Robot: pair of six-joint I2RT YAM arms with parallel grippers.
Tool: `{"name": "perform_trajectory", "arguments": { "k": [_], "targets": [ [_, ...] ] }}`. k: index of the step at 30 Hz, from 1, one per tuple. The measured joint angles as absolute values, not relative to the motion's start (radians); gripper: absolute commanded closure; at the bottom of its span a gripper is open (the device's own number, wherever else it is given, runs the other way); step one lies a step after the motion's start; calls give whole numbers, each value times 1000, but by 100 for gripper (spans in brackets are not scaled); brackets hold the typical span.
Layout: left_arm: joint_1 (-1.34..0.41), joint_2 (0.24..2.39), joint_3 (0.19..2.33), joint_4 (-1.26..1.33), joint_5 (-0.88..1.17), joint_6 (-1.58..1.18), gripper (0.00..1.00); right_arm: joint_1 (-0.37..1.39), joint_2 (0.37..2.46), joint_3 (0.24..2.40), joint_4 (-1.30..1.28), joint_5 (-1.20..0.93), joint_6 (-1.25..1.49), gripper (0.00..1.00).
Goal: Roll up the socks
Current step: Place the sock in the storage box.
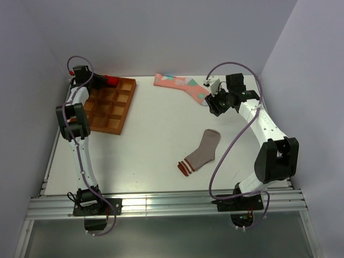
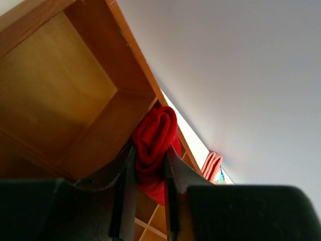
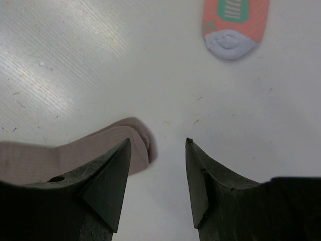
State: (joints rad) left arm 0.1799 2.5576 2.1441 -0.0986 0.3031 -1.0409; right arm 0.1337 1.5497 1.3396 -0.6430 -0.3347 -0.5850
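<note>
Now: rolled red sock pinched in L gripper at far-left tray; seat deep in cell before release. R gripper part open, empty.

- The left arm and the right arm are showing white link shells with black joint housings.
- A purple cable is trailing along each arm.
- The fingers of the right gripper are showing as matte black wedges.

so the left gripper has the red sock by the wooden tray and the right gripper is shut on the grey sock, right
Not quite. The right wrist view shows the right gripper open and holding nothing, the grey sock lying loose on the table. The left gripper does have the red sock by the wooden tray.
</note>
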Motion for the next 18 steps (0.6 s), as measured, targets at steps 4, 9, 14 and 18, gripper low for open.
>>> {"name": "perform_trajectory", "arguments": {
  "k": [4, 9, 14, 18],
  "targets": [
    [176, 2580, 2209, -175, 285, -1037, 100, 134, 1550, 1339, -643, -340, -585, 45],
    [166, 2620, 2302, -256, 263, -1034, 100, 134, 1552, 1339, -644, -342, -586, 46],
    [159, 2621, 2319, -299, 236, -1033, 99, 134, 1555, 1339, -645, -342, -586, 46],
    [155, 2621, 2326, -324, 222, -1034, 100, 134, 1556, 1339, -647, -342, -588, 46]
  ]
}}
